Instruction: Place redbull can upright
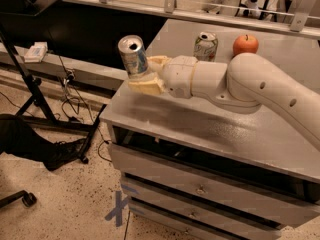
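The redbull can (133, 56) is a slim blue and silver can with an open silver top. It is held nearly upright, tilted a little to the left, above the left end of the grey cabinet top (210, 129). My gripper (146, 73) is shut on its lower half, with cream fingers (146, 86) on either side. The white arm reaches in from the right.
A white-and-green soda can (205, 46) and a red apple (245, 44) stand further back on the cabinet top. Drawers run below its front edge. A black stand (30, 91) with cables and a person's dark shoe (62, 153) are on the floor to the left.
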Motion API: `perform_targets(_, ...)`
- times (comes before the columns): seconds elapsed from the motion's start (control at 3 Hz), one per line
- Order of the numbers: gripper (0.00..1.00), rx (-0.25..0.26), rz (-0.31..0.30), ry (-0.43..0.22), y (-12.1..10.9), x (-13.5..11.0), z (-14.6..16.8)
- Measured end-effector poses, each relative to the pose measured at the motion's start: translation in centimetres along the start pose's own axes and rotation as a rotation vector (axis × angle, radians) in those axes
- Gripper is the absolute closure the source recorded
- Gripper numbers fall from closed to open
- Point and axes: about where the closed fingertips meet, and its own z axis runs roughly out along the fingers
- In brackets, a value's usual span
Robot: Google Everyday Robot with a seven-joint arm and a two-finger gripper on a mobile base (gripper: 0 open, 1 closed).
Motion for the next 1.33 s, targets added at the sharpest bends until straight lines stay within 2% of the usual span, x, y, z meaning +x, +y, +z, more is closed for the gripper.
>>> perform_targets(0.33, 1.0, -0.048, -0.173, 0.077, 1.4, -0.5, 0.6)
perform_targets(0.67, 1.0, -0.176, -0.592, 0.211, 3.8, -2.3, 1.7)
perform_targets(1.0, 1.0, -0.267, -0.986, 0.328, 4.5, -2.8, 2.6)
perform_targets(1.33, 1.0, -0.294, -1.105, 0.374, 4.1, -2.3, 2.6)
